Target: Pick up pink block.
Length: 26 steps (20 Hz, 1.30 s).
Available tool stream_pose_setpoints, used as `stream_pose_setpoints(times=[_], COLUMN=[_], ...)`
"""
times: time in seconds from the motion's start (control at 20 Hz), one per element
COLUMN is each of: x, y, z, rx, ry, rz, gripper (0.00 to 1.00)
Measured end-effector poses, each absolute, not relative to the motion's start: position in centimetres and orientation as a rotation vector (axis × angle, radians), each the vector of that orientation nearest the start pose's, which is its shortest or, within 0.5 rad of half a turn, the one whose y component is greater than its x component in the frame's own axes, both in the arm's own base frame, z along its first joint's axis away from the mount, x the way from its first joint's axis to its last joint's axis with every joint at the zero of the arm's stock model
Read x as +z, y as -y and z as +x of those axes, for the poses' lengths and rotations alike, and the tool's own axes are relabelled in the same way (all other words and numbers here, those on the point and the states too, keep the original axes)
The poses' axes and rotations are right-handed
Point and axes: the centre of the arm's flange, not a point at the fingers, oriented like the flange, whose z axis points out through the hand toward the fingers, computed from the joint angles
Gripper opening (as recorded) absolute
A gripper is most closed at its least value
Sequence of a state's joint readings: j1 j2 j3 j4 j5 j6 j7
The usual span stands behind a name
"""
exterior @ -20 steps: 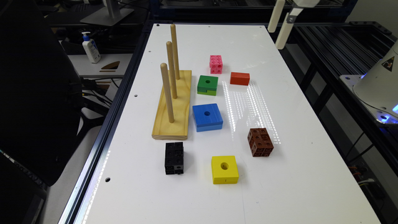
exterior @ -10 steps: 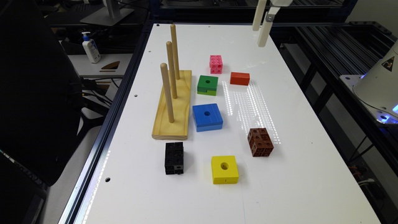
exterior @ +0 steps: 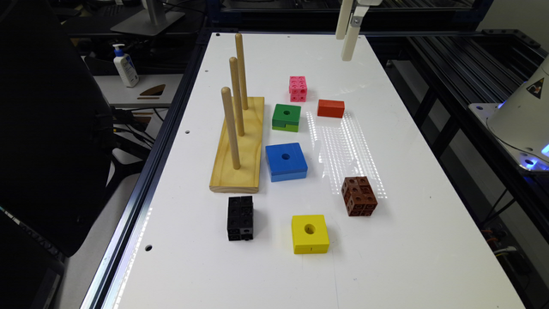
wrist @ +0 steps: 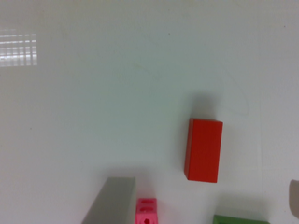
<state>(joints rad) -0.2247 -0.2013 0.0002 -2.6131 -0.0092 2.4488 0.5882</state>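
**A:** Where does the pink block (exterior: 297,88) sit?

**B:** On the white table (exterior: 274,266), toward its far end in the exterior view. It stands just beyond the green block (exterior: 286,117) and to the exterior view's left of the red-orange block (exterior: 330,108), apart from both. Nothing touches it. In the wrist view only its edge (wrist: 146,211) shows at the frame border, with a corner of the green block (wrist: 240,219) and the whole red-orange block (wrist: 203,150) nearby.

**A:** And the gripper (exterior: 348,36)?

**B:** It hangs high over the table's far end, to the exterior view's right of the pink block and well above it, carrying nothing. In the wrist view one grey finger (wrist: 111,200) juts in right beside the pink block's edge, and a sliver of the other finger (wrist: 294,196) appears at the opposite border, so the jaws stand wide apart with the pink, green and red-orange blocks showing between them.

**A:** What else lies on the table?

**B:** A wooden base with three upright pegs (exterior: 238,141) stands to the exterior view's left of the green block. A blue block (exterior: 286,162) with a centre hole lies nearer than the green one. Nearer still are a black holed block (exterior: 240,217), a yellow block (exterior: 309,234) and a dark brown holed cube (exterior: 359,196), all separate. A bright patch of reflected light (exterior: 343,150) falls between the red-orange block and the brown cube.

**A:** Off the table?

**B:** A pump bottle (exterior: 125,66) stands on a side surface at the exterior view's left.
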Motion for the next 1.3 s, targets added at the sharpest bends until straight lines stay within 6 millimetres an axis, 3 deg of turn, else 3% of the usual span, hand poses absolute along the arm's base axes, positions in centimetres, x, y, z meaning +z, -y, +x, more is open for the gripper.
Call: stream_pose_setpoints(times=[0.65, 0.95, 1.3], x=[32.3, 32.0, 31.7], y=[12.1, 14.8, 15.9], z=[44.9, 46.6, 47.3], rx=[-0.068, -0.074, -0.073], ry=[-1.234, -1.233, -1.234], rz=[-2.888, -2.890, -2.891], gripper=[1.00, 1.00, 1.00])
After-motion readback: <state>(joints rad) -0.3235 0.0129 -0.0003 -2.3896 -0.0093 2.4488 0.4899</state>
